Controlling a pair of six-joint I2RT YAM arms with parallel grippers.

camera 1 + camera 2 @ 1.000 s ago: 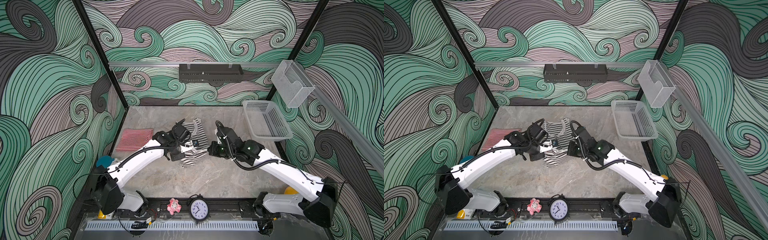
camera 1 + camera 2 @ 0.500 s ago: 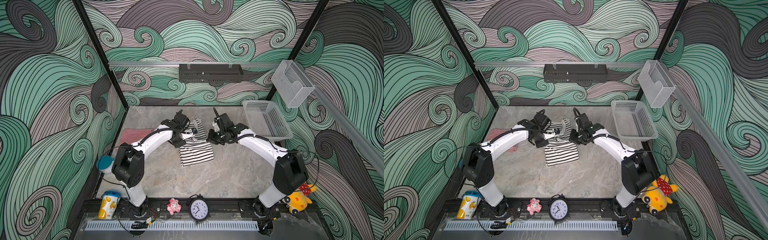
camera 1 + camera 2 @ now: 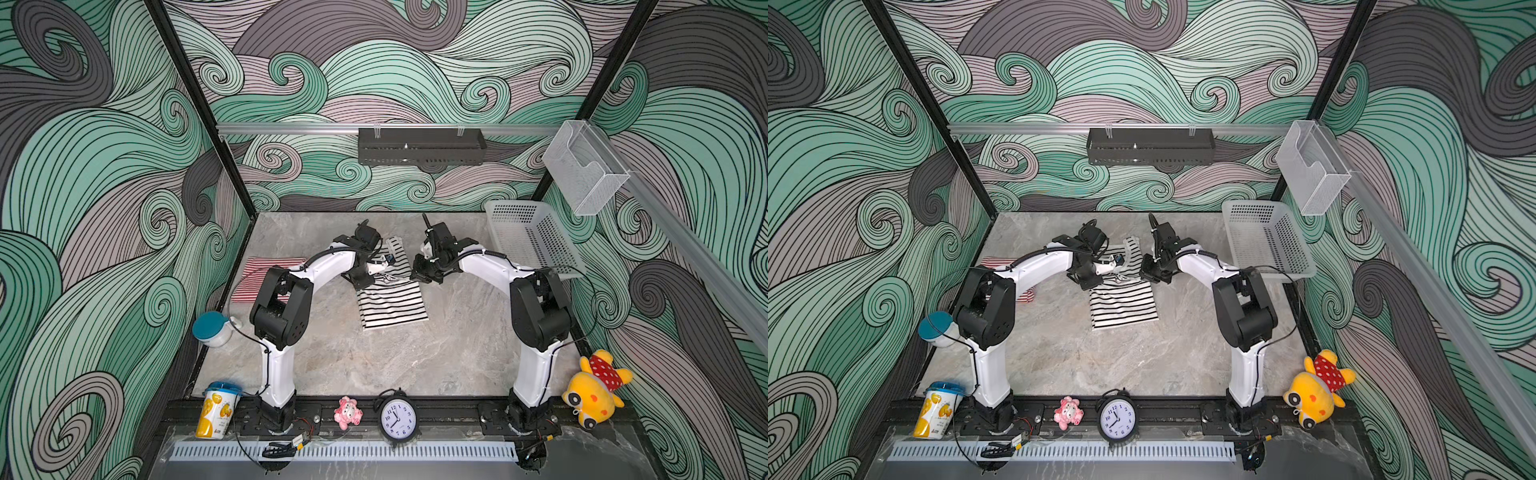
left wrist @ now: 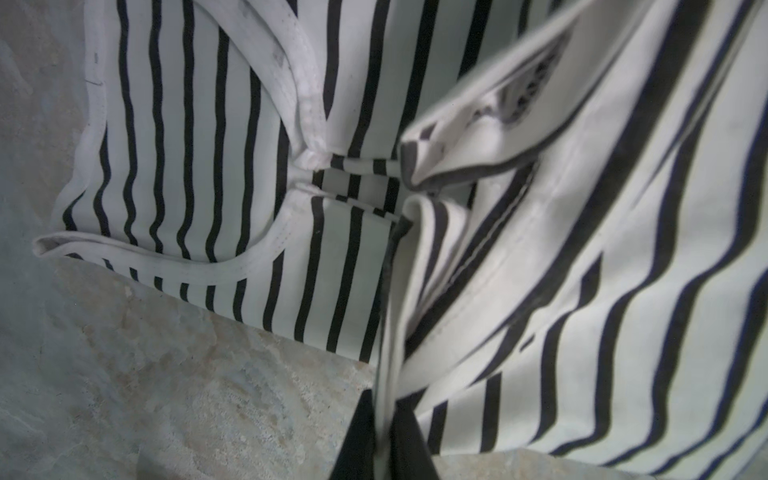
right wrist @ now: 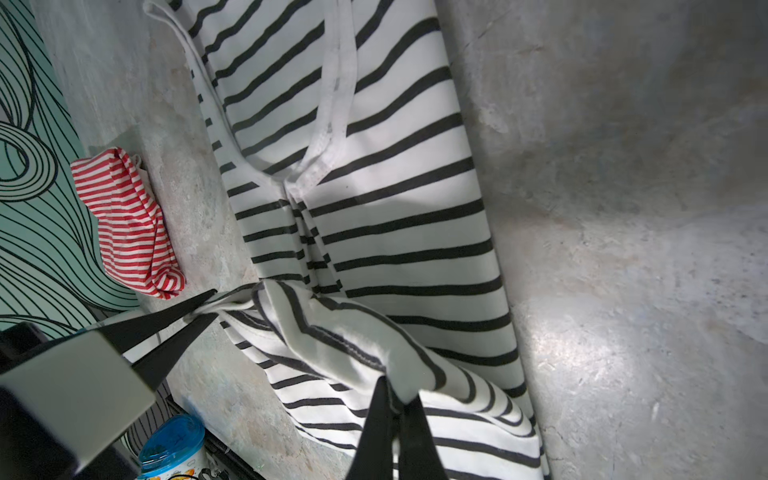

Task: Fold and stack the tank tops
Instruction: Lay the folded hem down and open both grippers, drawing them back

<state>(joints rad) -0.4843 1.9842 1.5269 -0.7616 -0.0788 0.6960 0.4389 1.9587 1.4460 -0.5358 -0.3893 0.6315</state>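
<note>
You are seeing your left gripper (image 3: 384, 276) and right gripper (image 3: 417, 275) holding cloth over the middle of the black-and-white tank top (image 3: 392, 305) that is lying on the table (image 3: 374, 365); the red-and-white tank top (image 3: 249, 276) is lying well apart, leftward.

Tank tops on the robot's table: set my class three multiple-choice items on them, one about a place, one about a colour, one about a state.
1. Where does the red-striped top lie?
A. in mid-air
B. on the table, by the left wall
C. on the floor

2. What colour, with white, are the stripes of the middle top?
A. red
B. green
C. black

3. How do the left fingers and the right fingers stand?
A. both shut on the middle top
B. both open above it
C. one shut, one open

Key:
1 B: in a top view it lies on the marble beside that wall.
2 C: both wrist views show black bands on white.
3 A: each wrist view shows cloth pinched between closed fingers.
</note>
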